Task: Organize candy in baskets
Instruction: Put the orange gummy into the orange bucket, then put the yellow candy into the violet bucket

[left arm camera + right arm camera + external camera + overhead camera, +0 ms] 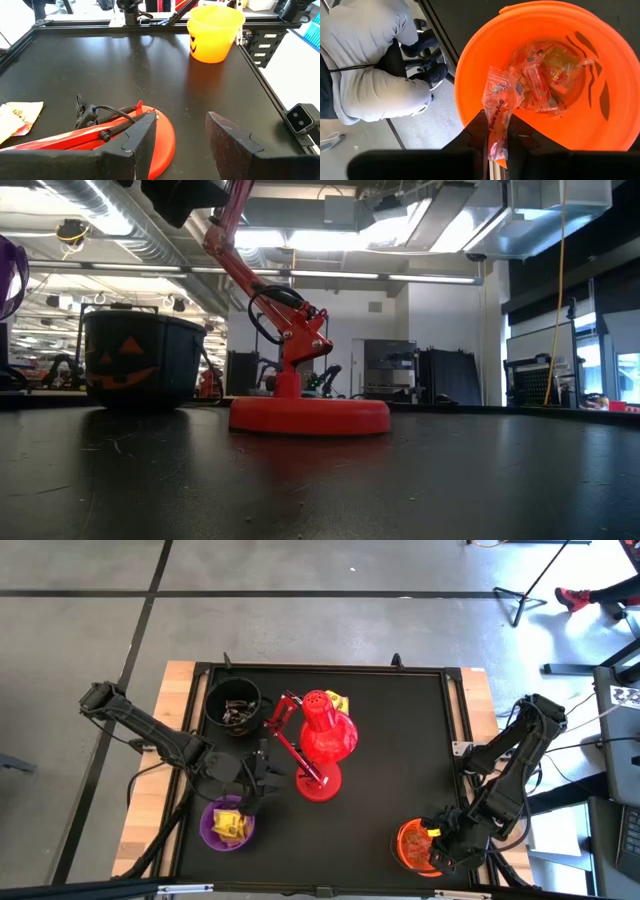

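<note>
While held by right gripper, candy packet lettering unreadable over orange bucket

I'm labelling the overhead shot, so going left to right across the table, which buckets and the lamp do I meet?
Purple bucket, black bucket, red lamp, orange bucket. The purple and black buckets nearly share a column, purple starting slightly further left.

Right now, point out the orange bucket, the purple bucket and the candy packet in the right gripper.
orange bucket (470,80): right wrist view, on its rim.
purple bucket (207,827): high view, on its rim.
candy packet (498,112): right wrist view, middle of the clear wrapper.
right gripper (496,150): right wrist view, between its fingertips.
</note>
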